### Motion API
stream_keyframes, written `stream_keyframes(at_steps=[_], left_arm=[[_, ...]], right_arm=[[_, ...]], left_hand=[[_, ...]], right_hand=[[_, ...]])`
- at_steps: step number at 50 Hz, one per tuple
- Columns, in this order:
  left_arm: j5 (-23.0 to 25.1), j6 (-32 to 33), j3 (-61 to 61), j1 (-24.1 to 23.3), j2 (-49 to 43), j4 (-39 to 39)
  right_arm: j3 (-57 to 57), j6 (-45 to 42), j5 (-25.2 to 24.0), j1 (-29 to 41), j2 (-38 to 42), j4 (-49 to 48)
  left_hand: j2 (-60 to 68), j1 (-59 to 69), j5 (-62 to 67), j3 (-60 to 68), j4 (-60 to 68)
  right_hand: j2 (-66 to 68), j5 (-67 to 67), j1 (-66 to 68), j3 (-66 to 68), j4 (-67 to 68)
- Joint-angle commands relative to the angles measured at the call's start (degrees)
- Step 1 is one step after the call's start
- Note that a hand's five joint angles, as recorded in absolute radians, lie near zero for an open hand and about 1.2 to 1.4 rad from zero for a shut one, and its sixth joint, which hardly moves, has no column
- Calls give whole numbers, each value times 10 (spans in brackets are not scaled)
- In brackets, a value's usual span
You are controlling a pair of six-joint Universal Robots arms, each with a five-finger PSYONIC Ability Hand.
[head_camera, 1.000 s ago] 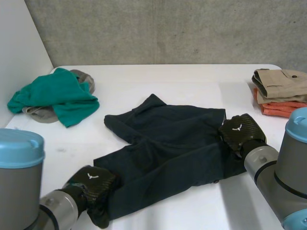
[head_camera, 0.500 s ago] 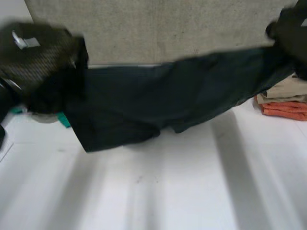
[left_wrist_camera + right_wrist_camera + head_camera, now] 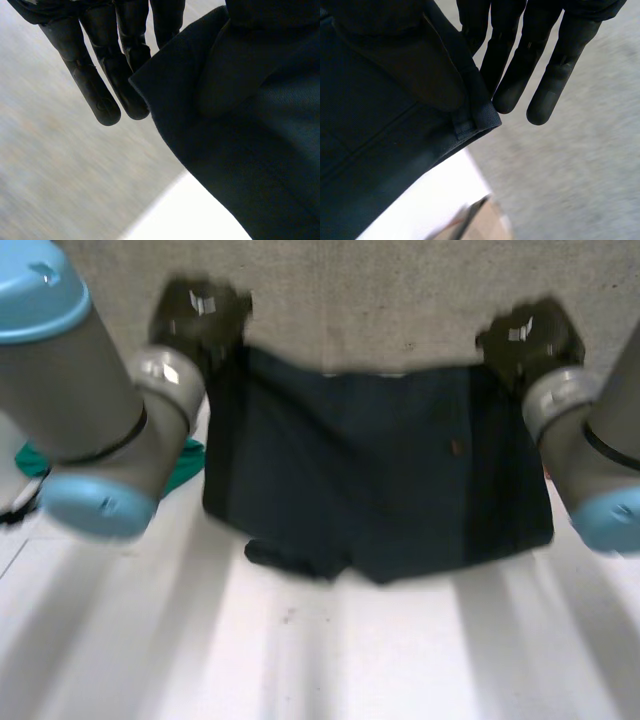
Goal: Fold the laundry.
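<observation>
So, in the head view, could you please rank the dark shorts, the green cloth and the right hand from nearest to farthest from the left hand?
1. dark shorts: pinched by the left hand at one top corner.
2. green cloth: on the table, beside the left arm.
3. right hand: across the shorts, holding the other corner.

**Dark shorts held up at full width**

Dark shorts (image 3: 370, 470) of navy, near-black cloth, hanging spread above the white worktop (image 3: 330, 660). Waistband uppermost, stretched level, each top corner pinched: one in the left hand (image 3: 200, 310), the other in the right hand (image 3: 525, 335). Legs down, the lower edge uneven, with a small bunched fold at the left leg end. Close up, a plain corner beside straight fingers (image 3: 100, 85); a belt loop at the other corner (image 3: 462, 125). Green garment (image 3: 192, 455) lying on the worktop behind.
</observation>
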Motion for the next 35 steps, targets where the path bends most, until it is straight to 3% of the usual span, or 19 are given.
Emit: stream_keyframes(at_steps=[1,4,7,11,20,28,35], left_arm=[[32,75,197,20,-52,210],[35,75,228,22,-50,260],[35,76,227,21,-49,262],[32,75,175,20,-33,236],[28,71,-100,15,63,224],[-38,69,-294,-13,60,219],[-58,69,-412,-38,63,204]], right_arm=[[-148,-2,26,4,61,-281],[-166,0,21,6,58,-378],[-175,0,9,10,60,-405],[-175,5,-12,21,64,-397],[-60,52,-45,19,85,-326],[79,44,-66,17,135,-307],[187,16,-68,17,130,-241]], left_hand=[[114,136,149,117,112],[114,136,149,117,112],[114,136,149,117,112],[114,136,149,117,112],[114,136,149,117,112],[114,136,149,117,112],[114,136,149,117,112]], right_hand=[[131,122,164,117,115],[131,122,164,117,115],[131,122,164,117,115],[131,122,164,117,115],[131,122,164,117,115],[131,122,164,117,115],[131,122,164,117,115]])
